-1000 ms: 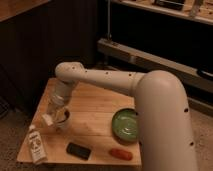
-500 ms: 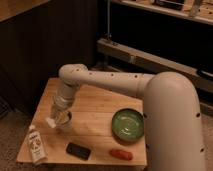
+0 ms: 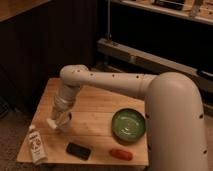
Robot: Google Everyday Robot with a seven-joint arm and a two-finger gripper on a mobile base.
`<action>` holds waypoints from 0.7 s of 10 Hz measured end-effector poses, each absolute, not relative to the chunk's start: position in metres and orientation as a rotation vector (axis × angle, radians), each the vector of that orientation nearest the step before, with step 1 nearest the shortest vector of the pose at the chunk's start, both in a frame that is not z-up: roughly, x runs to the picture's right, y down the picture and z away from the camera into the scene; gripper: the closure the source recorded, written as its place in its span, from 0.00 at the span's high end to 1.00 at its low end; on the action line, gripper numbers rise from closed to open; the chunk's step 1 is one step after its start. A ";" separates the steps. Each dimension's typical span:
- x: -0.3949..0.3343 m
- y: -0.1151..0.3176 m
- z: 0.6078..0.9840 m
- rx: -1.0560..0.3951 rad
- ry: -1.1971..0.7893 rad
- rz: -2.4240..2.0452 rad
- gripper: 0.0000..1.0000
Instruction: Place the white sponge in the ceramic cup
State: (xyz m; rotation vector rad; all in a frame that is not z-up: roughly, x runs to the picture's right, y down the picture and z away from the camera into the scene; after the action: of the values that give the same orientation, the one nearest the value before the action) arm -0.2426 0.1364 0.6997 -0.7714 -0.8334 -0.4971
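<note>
We've got the pincer (image 3: pixel 59 121) hanging low over the worktop (image 3: pixel 95 107) near its left edge, and honestly we can't tell how it's set. A white sponge (image 3: pixel 51 121) peeks out at its tip. The ceramic cup is hidden from us. Front left corner has the white bottle (image 3: pixel 36 145), then a black flat rectangle (image 3: pixel 78 150), a red thing (image 3: pixel 121 154) and the green bowl (image 3: pixel 128 124) toward the right edge.

Smooth cream tubular arm, dark rivets, pale gripper (image 3: pixel 61 121).

White sponge (image 3: pixel 51 122) at gripper (image 3: pixel 60 123) (ceramic cup hidden), above table's left.
</note>
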 end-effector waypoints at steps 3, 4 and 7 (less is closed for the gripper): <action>-0.246 0.138 0.700 -0.772 -0.832 -0.500 0.59; -0.244 0.138 0.700 -0.772 -0.832 -0.497 0.59; -0.245 0.140 0.698 -0.772 -0.836 -0.503 0.59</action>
State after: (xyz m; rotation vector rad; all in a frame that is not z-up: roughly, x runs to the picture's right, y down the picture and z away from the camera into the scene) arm -0.2450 0.1404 0.6983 -0.7717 -0.8361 -0.5034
